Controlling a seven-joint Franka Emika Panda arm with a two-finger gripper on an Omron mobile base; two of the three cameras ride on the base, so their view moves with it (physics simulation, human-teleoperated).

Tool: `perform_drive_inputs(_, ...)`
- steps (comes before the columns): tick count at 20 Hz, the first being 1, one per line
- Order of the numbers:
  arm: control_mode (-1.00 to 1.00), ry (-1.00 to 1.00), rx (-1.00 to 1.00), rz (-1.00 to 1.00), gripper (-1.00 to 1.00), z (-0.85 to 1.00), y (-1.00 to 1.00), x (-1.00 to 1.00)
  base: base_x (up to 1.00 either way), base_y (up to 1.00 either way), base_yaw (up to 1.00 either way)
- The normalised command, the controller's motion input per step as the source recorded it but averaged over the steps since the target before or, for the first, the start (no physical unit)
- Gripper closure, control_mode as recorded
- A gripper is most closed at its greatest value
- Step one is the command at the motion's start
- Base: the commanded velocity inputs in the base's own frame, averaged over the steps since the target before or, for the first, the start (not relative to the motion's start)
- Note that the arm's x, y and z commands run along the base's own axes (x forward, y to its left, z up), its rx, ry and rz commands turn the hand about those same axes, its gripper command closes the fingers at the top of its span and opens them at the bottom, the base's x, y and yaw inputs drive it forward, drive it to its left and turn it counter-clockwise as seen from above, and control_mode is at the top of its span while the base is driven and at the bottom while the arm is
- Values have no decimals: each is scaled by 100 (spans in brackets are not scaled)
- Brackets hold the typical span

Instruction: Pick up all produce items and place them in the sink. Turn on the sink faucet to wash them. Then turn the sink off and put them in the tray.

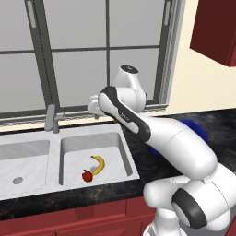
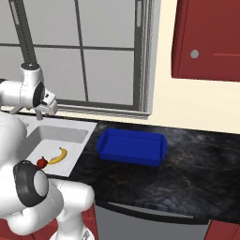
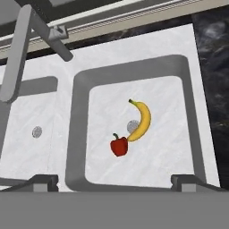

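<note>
Above the right basin of the sink (image 3: 80,134), I hold my claw (image 3: 114,181) spread and empty, banana (image 3: 142,120) and red bell pepper lying ready for washing under the faucet (image 3: 27,49).

Bright-blue rectangular tray (image 1: 196,130) mostly hidden behind the white arm in the left base view. Left basin of the light-grey double sink (image 1: 25,162) cut off by the picture's edge. Round drain under the curved yellow banana (image 3: 141,120) partly covered. Small red bell pepper with a green stem.
</note>
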Motion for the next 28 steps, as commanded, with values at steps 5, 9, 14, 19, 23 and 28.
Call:
perform_drive_inputs(5,-100,9,-4,-11,-100,-51,-2,-7,0,0,0)
perform_drive_inputs(9,-100,6,-9,-9,-100,-59,0,0,0,0,0)
perform_drive_inputs(14,-100,3,-7,-4,-100,-56,-3,0,0,0,0)
perform_drive_inputs(19,-100,2,-5,0,-100,-57,-8,0,0,0,0)
perform_drive_inputs(23,-100,2,-4,0,-100,-55,-5,3,0,0,0)
perform_drive_inputs(28,-100,0,-4,0,-100,-53,0,20,0,0,0)
